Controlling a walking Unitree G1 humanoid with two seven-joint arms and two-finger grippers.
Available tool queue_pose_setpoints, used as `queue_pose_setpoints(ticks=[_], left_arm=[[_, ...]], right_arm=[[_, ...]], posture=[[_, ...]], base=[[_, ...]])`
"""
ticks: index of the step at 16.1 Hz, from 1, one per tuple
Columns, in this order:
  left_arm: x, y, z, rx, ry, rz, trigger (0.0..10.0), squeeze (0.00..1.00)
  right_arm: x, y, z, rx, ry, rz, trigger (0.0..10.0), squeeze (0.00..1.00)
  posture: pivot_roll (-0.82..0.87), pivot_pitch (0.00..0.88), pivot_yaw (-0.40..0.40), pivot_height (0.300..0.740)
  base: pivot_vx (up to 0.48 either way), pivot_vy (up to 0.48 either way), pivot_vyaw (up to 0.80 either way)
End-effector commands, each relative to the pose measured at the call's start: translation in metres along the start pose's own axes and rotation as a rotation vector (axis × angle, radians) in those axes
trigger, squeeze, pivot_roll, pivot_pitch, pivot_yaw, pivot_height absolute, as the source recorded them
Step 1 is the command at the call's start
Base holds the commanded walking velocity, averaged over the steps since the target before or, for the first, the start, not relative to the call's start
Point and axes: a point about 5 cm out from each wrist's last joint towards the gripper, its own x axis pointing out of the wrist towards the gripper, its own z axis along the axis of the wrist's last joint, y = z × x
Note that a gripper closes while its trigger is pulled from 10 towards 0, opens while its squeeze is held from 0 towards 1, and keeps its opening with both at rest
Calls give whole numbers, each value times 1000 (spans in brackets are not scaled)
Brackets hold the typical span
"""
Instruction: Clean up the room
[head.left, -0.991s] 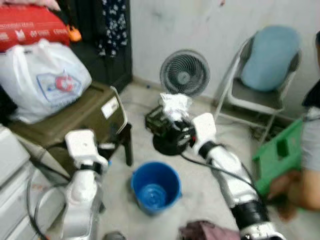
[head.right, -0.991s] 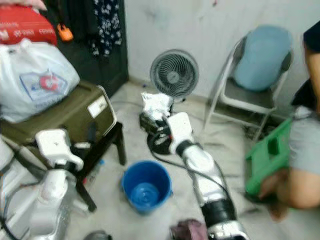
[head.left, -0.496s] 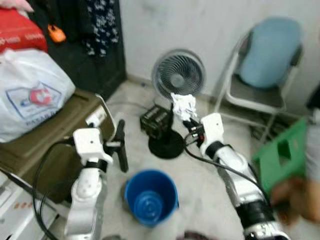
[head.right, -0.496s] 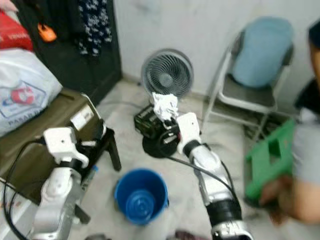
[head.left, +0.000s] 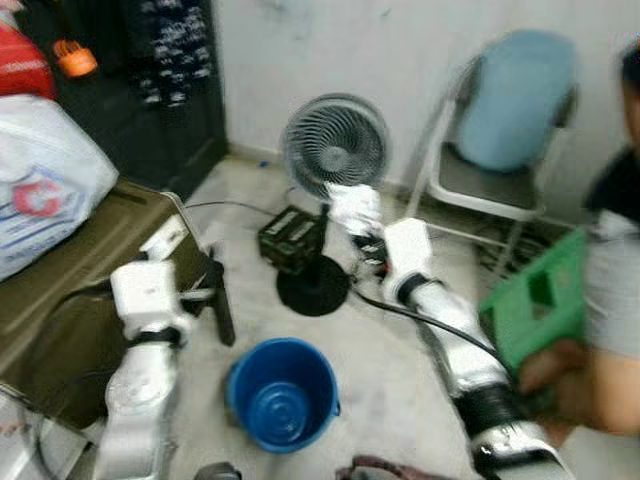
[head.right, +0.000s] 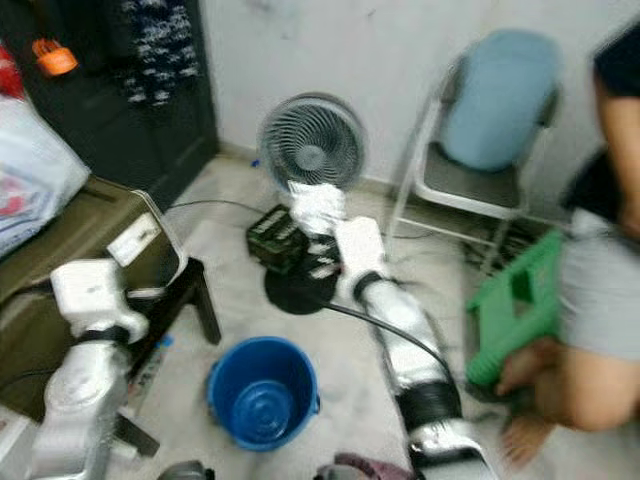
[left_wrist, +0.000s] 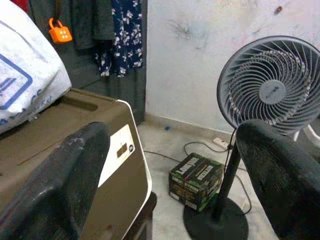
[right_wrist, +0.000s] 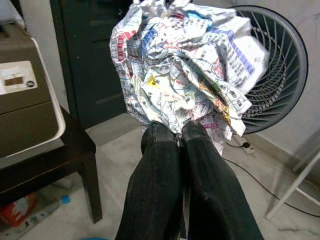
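Shift since earlier: your whole view has swung; the blue bucket (head.left: 282, 393) now sits lower and left of the fan (head.left: 334, 148), so the camera moved, not the things.
Right gripper (right_wrist: 176, 137): fingers pinched together on the crumpled newspaper (right_wrist: 182, 65), held up in front of the fan.
Left gripper (left_wrist: 170, 165): fingers spread wide, holding nothing, left of the fan.
Right wrist view: you see the newspaper's print, blurred from the head.
Left wrist view: a green box (left_wrist: 196, 181) beside the fan's base.
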Motion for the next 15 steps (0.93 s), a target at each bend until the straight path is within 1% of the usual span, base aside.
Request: queue_pose_setpoints(ticks=[1,3,4,5,6,7,8,9,10,12,13,15], left_arm=[[-4,-1,6,-8,-33,-39,10000,0],[-17,5,4,-3,-9,-83,10000,0],[-19,5,3,1,0,-91,10000,0],[-28,7,-2,34,26,-134,10000,0],[-37,6,-4,56,44,-210,10000,0],[-48,2,-5,107,64,-301,10000,0],[-58,0,-7,131,92,-371,10000,0],[-66,1,-9,166,127,-433,10000,0],[-72,3,-9,186,150,-457,10000,0],[-76,5,-6,212,159,-482,10000,0],[-74,8,0,258,166,-548,10000,0],[-74,12,5,326,176,-603,10000,0]], right_arm=[[1,-7,-2,-7,22,-25,10000,0],[5,-7,-3,-3,55,-44,10000,0],[5,-8,-3,-4,60,-47,10000,0],[7,-10,-7,28,80,-83,10000,0],[8,-12,-11,64,108,-109,10000,0],[8,-12,-16,101,136,-129,10000,0],[7,-11,-20,128,163,-153,10000,0],[7,-10,-25,164,195,-186,10000,0],[8,-10,-30,190,230,-216,10000,0],[9,-9,-32,228,246,-241,10000,0],[14,-9,-31,241,253,-260,10000,0],[19,-5,-30,257,272,-262,10000,0]], posture=[[11,0,-85,740],[29,0,-87,740],[29,0,-87,740],[58,0,-98,740],[67,0,-99,740],[78,0,-100,740],[92,0,-99,740],[100,0,-95,740],[110,0,-86,740],[119,16,-74,740],[134,57,-61,740],[150,88,-44,740]], base=[[0,0,-800],[0,0,0],[0,0,0],[0,0,0],[0,0,0],[0,0,0],[0,0,0],[0,0,0],[0,0,0],[0,0,0],[0,0,0],[0,0,0]])
